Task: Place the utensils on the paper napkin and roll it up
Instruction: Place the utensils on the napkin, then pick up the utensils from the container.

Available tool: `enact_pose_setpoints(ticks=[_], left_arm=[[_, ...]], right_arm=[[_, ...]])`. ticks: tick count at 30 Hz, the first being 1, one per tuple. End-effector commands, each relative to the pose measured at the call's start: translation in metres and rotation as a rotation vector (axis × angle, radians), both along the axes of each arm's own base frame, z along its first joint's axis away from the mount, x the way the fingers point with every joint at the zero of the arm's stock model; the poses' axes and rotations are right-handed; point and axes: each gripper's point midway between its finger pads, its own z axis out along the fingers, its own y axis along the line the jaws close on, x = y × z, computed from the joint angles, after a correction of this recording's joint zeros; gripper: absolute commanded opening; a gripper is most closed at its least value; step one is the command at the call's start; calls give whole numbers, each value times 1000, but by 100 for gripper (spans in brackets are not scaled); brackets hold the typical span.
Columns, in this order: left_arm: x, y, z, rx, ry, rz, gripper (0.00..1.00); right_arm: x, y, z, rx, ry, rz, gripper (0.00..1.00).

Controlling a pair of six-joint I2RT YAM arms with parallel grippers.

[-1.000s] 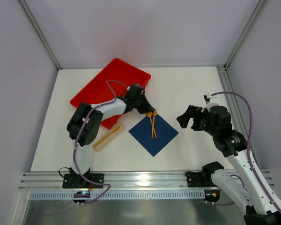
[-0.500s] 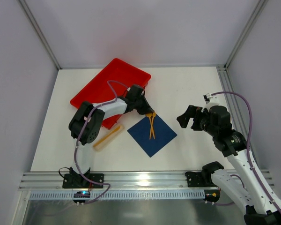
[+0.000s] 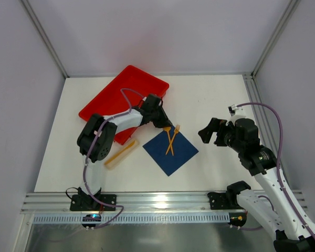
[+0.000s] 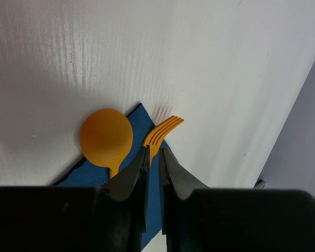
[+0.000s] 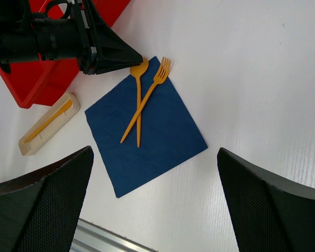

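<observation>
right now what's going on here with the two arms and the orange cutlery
An orange spoon and fork lie crossed on the navy napkin, which is flat and not rolled yet. The left hand, closed to a thin slit, sits low by their head ends. The right hand hovers open off to the side, empty. Another orange piece rests on a beige strip beside the red tray.

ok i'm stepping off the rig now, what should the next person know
Left tool: jaws nearly together, empty, over the heads of the spoon and fork.
Right tool: open, empty, raised to the right of the napkin.
Done: spoon and fork lie crossed on the napkin.
Left: one orange piece lies on the beige strip; add it, then roll the napkin.
</observation>
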Motion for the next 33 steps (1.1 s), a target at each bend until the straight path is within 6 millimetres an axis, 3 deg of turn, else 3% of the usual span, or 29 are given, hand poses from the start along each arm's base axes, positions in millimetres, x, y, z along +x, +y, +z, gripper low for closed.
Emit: enact_pose_setpoints(ticks=[1, 5, 6, 9, 10, 11, 14, 16, 17, 21, 24, 26, 29, 33], left_arm=[[9, 6, 41, 25, -93, -13, 16], [4, 33, 86, 189, -235, -139, 20], [2, 39, 110, 218, -279, -163, 20], [-19, 91, 110, 475, -289, -256, 23], [-26, 107, 122, 525, -313, -263, 23], [-35, 133, 117, 637, -283, -255, 24], [-59, 167, 114, 751, -283, -320, 27], [-70, 178, 107, 787, -269, -358, 27], [-79, 184, 101, 798, -252, -371, 26], [-97, 197, 80, 819, -190, -400, 22], [-107, 205, 67, 844, -156, -427, 20], [-112, 210, 61, 859, -131, -442, 20], [-117, 218, 52, 889, -103, -471, 19], [-121, 224, 35, 921, -66, -507, 19]], right_arm=[[6, 1, 17, 9, -54, 1, 100], [6, 8, 10, 29, -20, 26, 100], [6, 10, 7, 31, -8, 34, 100], [7, 12, 0, 41, 12, 35, 100], [8, 13, -3, 49, 12, 34, 100], [9, 16, -6, 73, 22, 33, 100], [15, 29, -21, 147, 40, 47, 99], [21, 39, -32, 197, 75, 56, 93], [28, 43, -39, 214, 88, 50, 83], [43, 48, -56, 227, 107, 33, 60], [53, 51, -80, 212, 162, 24, 49], [54, 54, -97, 201, 215, 33, 47], [54, 57, -108, 201, 238, 48, 46], [51, 57, -111, 192, 231, 60, 47]])
